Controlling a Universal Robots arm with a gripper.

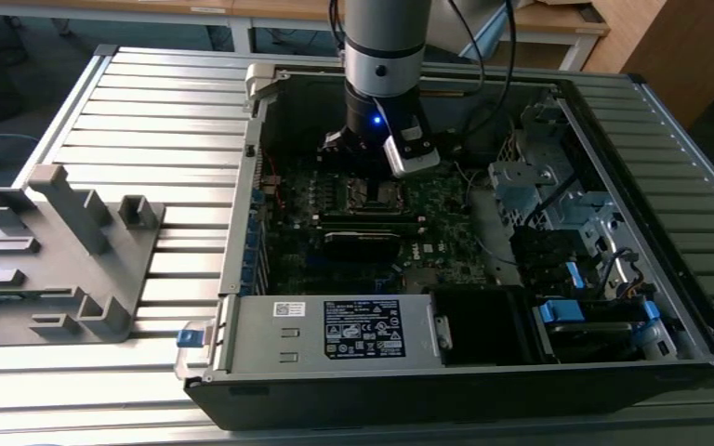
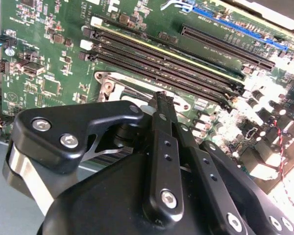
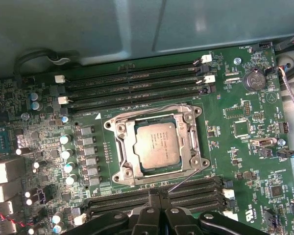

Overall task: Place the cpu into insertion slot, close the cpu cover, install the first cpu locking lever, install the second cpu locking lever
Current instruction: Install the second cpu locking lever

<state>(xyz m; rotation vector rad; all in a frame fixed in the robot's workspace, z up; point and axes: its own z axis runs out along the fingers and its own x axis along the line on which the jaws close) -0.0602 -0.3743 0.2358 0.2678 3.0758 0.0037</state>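
The arm hangs inside an open computer case (image 1: pixel 654 307), which lies on a slatted metal surface (image 1: pixel 146 111). The gripper (image 3: pixel 158 203) is low over the motherboard (image 3: pixel 245 161), near the middle of the board and just beside the insertion slot (image 3: pixel 159 147).

In the first wrist view the cpu (image 3: pixel 156 145) sits flat in the slot, its silver-grey face up. The cpu cover (image 3: pixel 186 120) looks down around it, a silvery frame with the chip showing through its window. A thin wire locking lever (image 3: pixel 186 180) angles out from the slot's corner toward the RAM slots (image 3: pixel 137 81) on the gripper's side, so it seems not latched. Whether the other lever is seated I cannot tell.

In the second wrist view the black fingers (image 2: pixel 162 132) are pressed close together, tips narrow, with nothing visibly pinched. The tips reach toward the slot edge (image 2: pixel 112 83).

Handling, as a judgement: the cpu is light, rigid and fragile, and the socket pins under it bend easily, so it should only be taken by its edges. The cover is thin stiff sheet metal on a hinge. The lever is springy wire, slippery and thin, best pushed near its free hooked end rather than gripped mid-span.

A grey plastic fixture (image 1: pixel 53 260) stands on the surface's edge at the exterior view's left, well apart from the case.
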